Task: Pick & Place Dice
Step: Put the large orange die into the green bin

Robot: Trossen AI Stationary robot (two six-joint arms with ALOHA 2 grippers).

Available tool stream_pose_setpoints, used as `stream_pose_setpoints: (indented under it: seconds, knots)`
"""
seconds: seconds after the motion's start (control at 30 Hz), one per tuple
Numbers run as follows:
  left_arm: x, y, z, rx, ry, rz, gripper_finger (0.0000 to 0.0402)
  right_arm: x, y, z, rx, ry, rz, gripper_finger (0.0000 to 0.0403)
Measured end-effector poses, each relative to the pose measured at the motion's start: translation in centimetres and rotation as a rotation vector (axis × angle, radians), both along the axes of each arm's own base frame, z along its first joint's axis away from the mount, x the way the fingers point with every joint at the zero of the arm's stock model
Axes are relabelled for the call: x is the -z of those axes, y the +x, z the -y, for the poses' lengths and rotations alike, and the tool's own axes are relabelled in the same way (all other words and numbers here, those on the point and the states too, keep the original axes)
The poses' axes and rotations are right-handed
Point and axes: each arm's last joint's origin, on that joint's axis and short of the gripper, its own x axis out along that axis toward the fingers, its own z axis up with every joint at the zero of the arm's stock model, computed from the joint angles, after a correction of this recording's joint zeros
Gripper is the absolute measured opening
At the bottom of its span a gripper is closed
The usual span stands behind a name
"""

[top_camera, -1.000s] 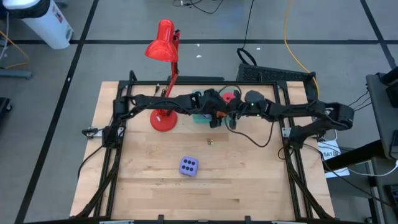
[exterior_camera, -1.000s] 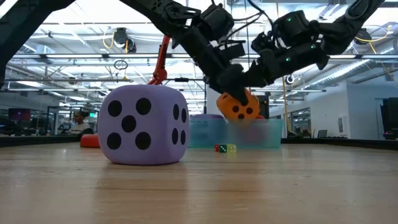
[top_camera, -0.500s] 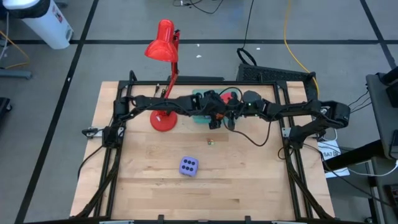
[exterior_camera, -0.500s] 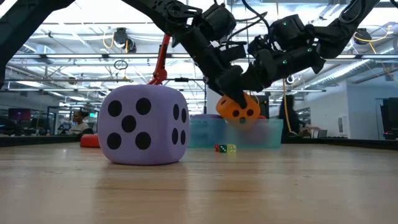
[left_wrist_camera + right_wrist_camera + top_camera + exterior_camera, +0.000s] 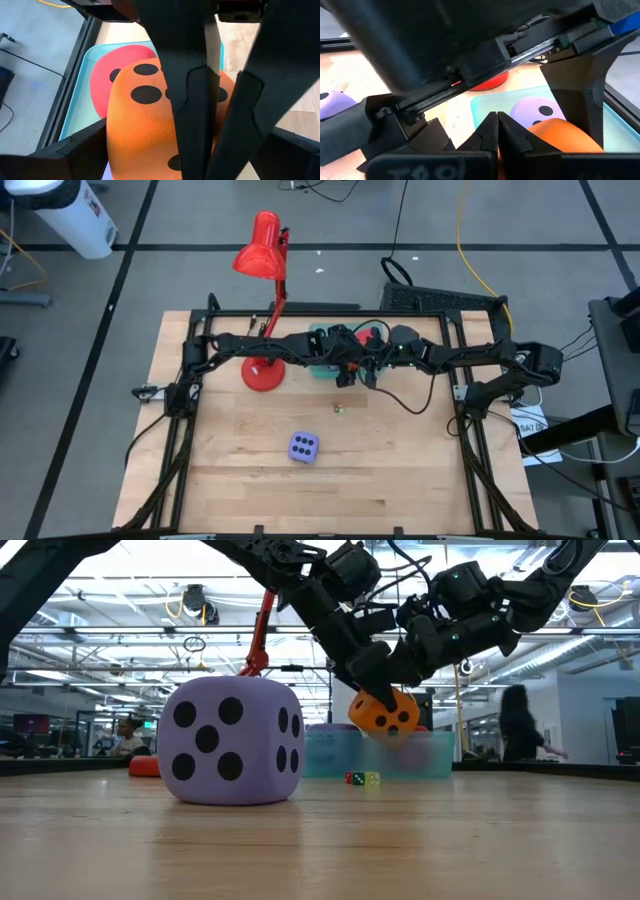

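The orange die [image 5: 384,712] hung above the teal bin [image 5: 378,754] at the table's [image 5: 400,470] far edge, the left [image 5: 366,668] gripper open around it, the right [image 5: 408,652] one shut against it; we judged it soft, light, best squeezed across opposite faces; a purple die [image 5: 304,447] sat mid-table.

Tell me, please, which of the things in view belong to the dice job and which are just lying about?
Job:
orange die
purple die on the table
red die and second purple die, in the teal bin
left gripper
right gripper

Lying about:
red desk lamp
two tiny dice
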Motion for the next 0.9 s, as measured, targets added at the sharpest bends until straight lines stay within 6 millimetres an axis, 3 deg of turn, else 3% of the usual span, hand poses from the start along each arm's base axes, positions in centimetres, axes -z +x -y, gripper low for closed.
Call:
stream_pose_setpoints:
  seconds: [0.17,0.73,0.9]
  knots:
    - [0.0,0.0,-0.1,-0.022,-0.003,0.004,0.0400,0.0,0.0,0.0,0.003,0.000,-0.002,0.0000]
    - [-0.4,-0.9,-2.6,-0.091,-0.306,0.060,0.0400,-0.2,0.1,0.1,0.003,0.020,0.036,0.0000]
    - [-0.4,-1.0,-2.9,-0.090,-0.306,0.060,0.0400,0.0,0.0,0.0,0.001,0.034,0.009,0.0000]
